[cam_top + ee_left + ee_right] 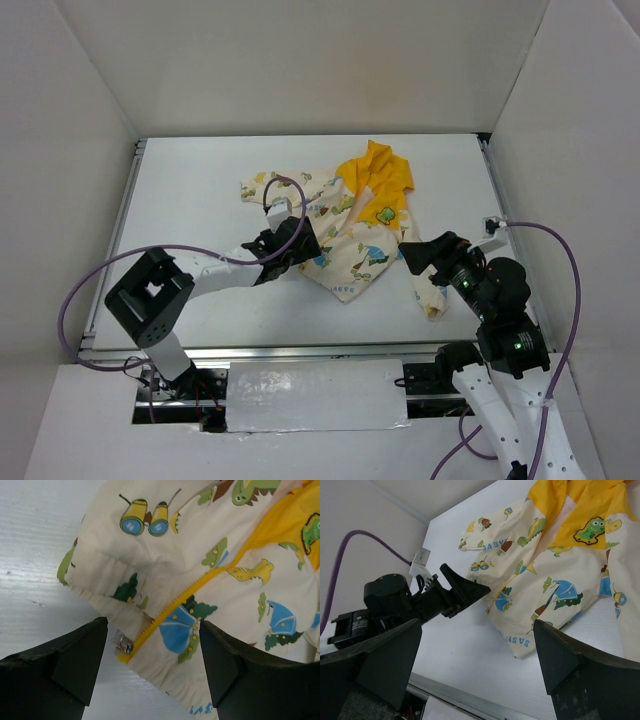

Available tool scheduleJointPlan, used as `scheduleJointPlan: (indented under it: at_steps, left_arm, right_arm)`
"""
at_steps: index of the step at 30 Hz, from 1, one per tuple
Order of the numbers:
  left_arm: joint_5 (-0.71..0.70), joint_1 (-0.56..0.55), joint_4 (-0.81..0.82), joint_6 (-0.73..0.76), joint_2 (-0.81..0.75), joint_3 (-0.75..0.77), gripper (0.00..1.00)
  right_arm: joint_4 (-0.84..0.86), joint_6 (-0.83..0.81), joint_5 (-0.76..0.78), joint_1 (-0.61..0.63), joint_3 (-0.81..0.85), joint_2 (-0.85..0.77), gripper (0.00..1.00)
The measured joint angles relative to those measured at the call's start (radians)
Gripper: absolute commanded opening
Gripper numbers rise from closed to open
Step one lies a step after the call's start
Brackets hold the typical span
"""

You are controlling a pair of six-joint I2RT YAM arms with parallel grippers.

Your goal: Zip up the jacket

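The jacket (345,215) lies flat on the white table, cream with cartoon print, its yellow hood (377,170) at the back. My left gripper (300,245) is open just above the jacket's bottom hem. In the left wrist view the yellow zipper strip (200,582) runs diagonally between its jaws, with a small metal slider (123,643) at its lower end. My right gripper (415,256) is open and empty, hovering beside the jacket's right sleeve (432,296). The right wrist view shows the jacket (555,575) and the left gripper (465,592) at its hem.
White walls enclose the table (190,220) on three sides. A metal rail (300,352) runs along the near edge. A wrist camera sits on the right gripper. Purple cables (70,300) loop beside both arms.
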Motion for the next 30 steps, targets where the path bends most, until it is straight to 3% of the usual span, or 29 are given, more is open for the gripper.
scheduleJointPlan:
  at_steps: [7, 15, 25, 30]
  left_arm:
    - [0.069, 0.055, 0.051, 0.019, 0.091, 0.023, 0.85]
    - [0.112, 0.072, 0.114, 0.04, 0.111, 0.05, 0.59]
    - [0.178, 0.144, 0.159, 0.05, 0.142, 0.061, 0.08]
    - [0.225, 0.17, 0.18, 0.076, 0.045, -0.015, 0.03]
  right_arm:
    - [0.001, -0.004, -0.01, 0.0, 0.0, 0.008, 1.0]
    - [0.001, -0.007, -0.013, 0.0, 0.0, 0.016, 1.0]
    - [-0.001, -0.011, -0.013, 0.0, 0.008, 0.022, 1.0]
    - [-0.001, -0.011, -0.015, 0.0, 0.008, 0.025, 1.0]
